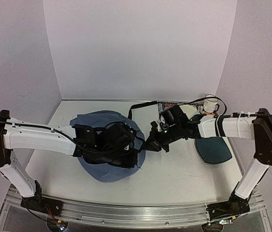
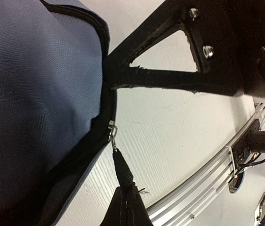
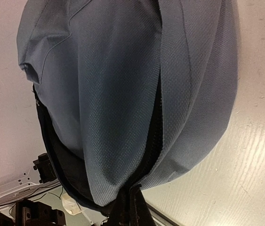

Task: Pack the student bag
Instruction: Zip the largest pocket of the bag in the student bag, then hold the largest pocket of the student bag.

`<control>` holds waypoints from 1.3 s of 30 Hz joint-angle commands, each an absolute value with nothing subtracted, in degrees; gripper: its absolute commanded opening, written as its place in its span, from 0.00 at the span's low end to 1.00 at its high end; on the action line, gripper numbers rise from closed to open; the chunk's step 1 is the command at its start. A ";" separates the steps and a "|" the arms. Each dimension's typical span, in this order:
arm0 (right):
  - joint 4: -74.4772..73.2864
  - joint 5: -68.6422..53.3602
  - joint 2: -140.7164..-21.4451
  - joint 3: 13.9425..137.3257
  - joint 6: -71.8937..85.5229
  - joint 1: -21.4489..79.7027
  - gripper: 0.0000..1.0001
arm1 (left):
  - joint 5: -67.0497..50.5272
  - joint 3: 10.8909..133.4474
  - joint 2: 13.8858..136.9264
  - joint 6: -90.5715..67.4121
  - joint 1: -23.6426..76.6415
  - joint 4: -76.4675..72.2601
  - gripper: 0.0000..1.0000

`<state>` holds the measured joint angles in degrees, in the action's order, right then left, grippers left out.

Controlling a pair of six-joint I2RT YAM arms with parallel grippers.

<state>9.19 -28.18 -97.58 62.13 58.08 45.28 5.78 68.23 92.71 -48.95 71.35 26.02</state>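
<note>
The slate-blue student bag point(image 1: 102, 162) lies on the table at centre-left, under both grippers. My left gripper point(image 1: 128, 141) is shut on the black zipper pull point(image 2: 122, 170) of the bag point(image 2: 33, 94); its fingertips point(image 2: 125, 194) pinch the pull's end, and the pull runs taut to the metal slider point(image 2: 112, 128). My right gripper point(image 1: 149, 143) is shut on the bag's edge beside the dark zipper point(image 3: 155, 132). Its triangular finger point(image 2: 170, 77) shows in the left wrist view, touching the bag's rim. In the right wrist view the bag point(image 3: 118, 80) fills the middle of the frame.
A dark teal oval object point(image 1: 214, 150) lies at the right. A white cup point(image 1: 211, 104) and a patterned item point(image 1: 167, 106) sit at the back right. A black strap point(image 1: 140, 105) lies behind the bag. The aluminium rail point(image 2: 207, 176) runs along the table's front edge.
</note>
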 commanded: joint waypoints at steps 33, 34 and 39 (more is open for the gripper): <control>12.68 -12.67 -86.44 53.97 67.11 46.53 0.59 | -13.20 74.51 92.24 -38.76 65.14 29.63 0.00; 13.23 -12.60 -86.87 53.97 67.53 46.85 0.58 | -13.32 74.53 92.19 -38.63 65.13 29.62 0.00; 17.96 -13.23 -91.21 55.21 69.15 49.01 0.54 | -13.70 73.92 91.38 -38.58 64.99 29.61 0.00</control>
